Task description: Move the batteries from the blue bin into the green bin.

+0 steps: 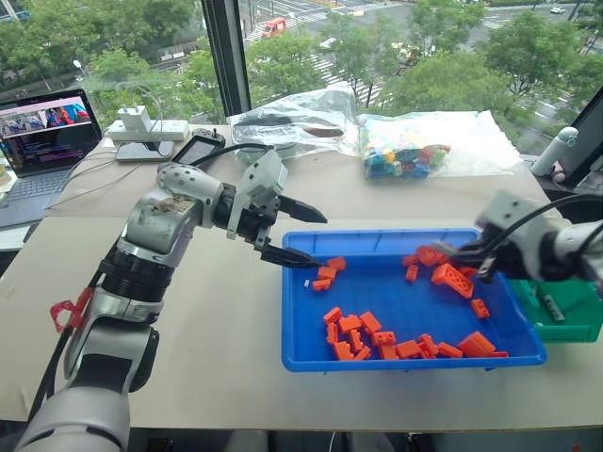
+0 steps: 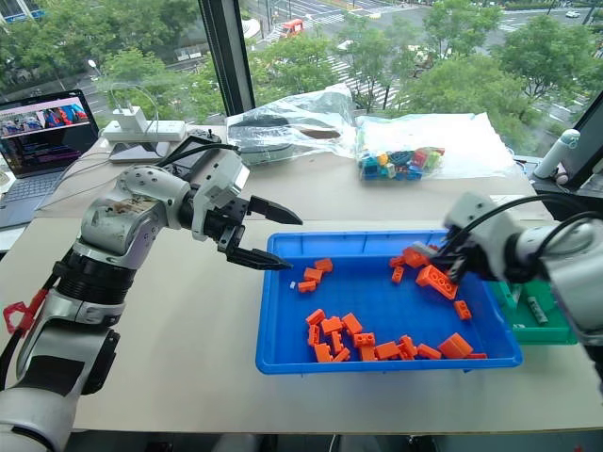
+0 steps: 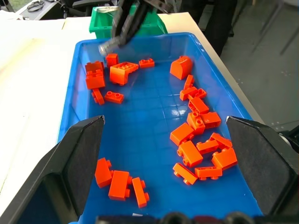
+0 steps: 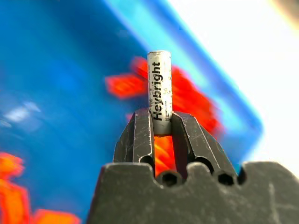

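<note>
Gripping a battery (image 4: 159, 84) by its lower end, the right pincer (image 1: 464, 254) holds it over the blue bin's (image 1: 311, 353) right side, near the green bin (image 1: 584, 325); the left pincer (image 1: 300, 234) hovers open.

Clearances, blue bin (image 1: 311, 358) and desk

My passage: bare floor mid-bin; orange bricks (image 1: 377, 341) crowd its near edge and far right corner; plastic bags (image 1: 377, 132) line the desk's far edge.
</note>
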Controlling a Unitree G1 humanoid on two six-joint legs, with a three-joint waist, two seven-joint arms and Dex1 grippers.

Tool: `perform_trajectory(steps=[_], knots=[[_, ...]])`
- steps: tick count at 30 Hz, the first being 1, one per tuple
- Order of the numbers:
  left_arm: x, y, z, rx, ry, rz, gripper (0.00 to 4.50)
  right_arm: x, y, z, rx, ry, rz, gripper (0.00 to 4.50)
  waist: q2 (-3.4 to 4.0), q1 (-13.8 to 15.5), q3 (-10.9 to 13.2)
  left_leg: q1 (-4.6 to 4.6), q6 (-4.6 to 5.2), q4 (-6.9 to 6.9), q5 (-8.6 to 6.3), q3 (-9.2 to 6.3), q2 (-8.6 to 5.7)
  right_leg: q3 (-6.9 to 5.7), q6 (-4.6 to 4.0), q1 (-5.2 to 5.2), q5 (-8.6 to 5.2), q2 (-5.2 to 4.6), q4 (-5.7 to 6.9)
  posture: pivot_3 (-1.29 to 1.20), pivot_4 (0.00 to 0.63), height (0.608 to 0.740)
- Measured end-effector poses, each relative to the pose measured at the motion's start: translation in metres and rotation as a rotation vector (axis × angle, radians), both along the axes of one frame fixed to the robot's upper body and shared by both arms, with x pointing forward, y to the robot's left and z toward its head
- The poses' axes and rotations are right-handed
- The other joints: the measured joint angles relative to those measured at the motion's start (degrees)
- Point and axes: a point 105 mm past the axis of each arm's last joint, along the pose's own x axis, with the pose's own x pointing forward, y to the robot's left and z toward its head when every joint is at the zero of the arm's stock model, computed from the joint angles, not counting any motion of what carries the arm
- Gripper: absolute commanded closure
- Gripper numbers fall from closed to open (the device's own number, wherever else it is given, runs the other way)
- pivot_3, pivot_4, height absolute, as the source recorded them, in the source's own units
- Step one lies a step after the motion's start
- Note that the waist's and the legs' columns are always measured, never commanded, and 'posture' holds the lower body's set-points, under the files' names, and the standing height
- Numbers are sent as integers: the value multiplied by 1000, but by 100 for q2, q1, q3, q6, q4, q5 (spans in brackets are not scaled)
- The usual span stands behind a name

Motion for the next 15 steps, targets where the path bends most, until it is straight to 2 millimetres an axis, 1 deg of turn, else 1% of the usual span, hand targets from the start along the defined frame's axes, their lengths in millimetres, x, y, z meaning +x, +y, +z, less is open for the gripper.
perform_trajectory(steps=[2,3,4,6,8,10,11,12,13,15], knots=[[0,-2,0,-6,-4,-10,0,-5,-40,13,-90,-21,-147,4270,1,27,0,0,0,-1,0,3,1,0,0,0,0,-1,-1,0,150,737],[0,-2,0,-6,-3,-9,0,-9,-53,19,-122,-33,-198,4270,1,26,0,0,1,-1,0,4,2,1,0,-1,0,0,-2,0,150,737],[1,-2,0,-7,-1,-7,0,-12,-62,21,-140,-37,-230,4270,1,27,0,1,1,-1,0,4,3,1,0,0,0,1,-1,0,150,737],[1,-3,0,-9,1,-11,0,-15,-72,16,-151,-24,-266,4270,0,-22,0,1,1,-2,0,4,5,2,0,0,0,2,0,0,150,737],[0,-4,0,-11,1,-17,0,-17,-76,6,-148,-3,-282,4270,1,-51,0,2,0,-1,0,5,5,3,0,0,0,2,0,0,150,737],[0,-5,0,-10,0,-17,0,-17,-77,-9,-122,22,-291,4270,1,-65,0,3,0,-1,0,4,5,3,0,-1,0,3,0,0,150,737],[1,-4,0,-8,-1,-15,0,-17,-76,-16,-107,38,-288,3267,1,-64,0,3,0,-1,0,4,5,3,0,-1,0,2,0,0,150,737],[2,-4,-1,-5,-5,-8,0,-17,-75,-23,-92,52,-286,3068,2,-59,0,2,0,-1,0,5,4,3,0,-1,0,2,0,0,150,737],[3,-4,-1,-3,-10,2,0,-18,-74,-28,-83,59,-286,2680,2,-52,-1,2,0,-1,0,5,3,3,0,0,0,2,0,0,150,737],[7,-3,-3,0,-21,24,0,-18,-76,-29,-85,58,-295,1998,2,-45,-1,2,0,-1,0,5,3,3,0,0,0,2,0,0,150,737]])
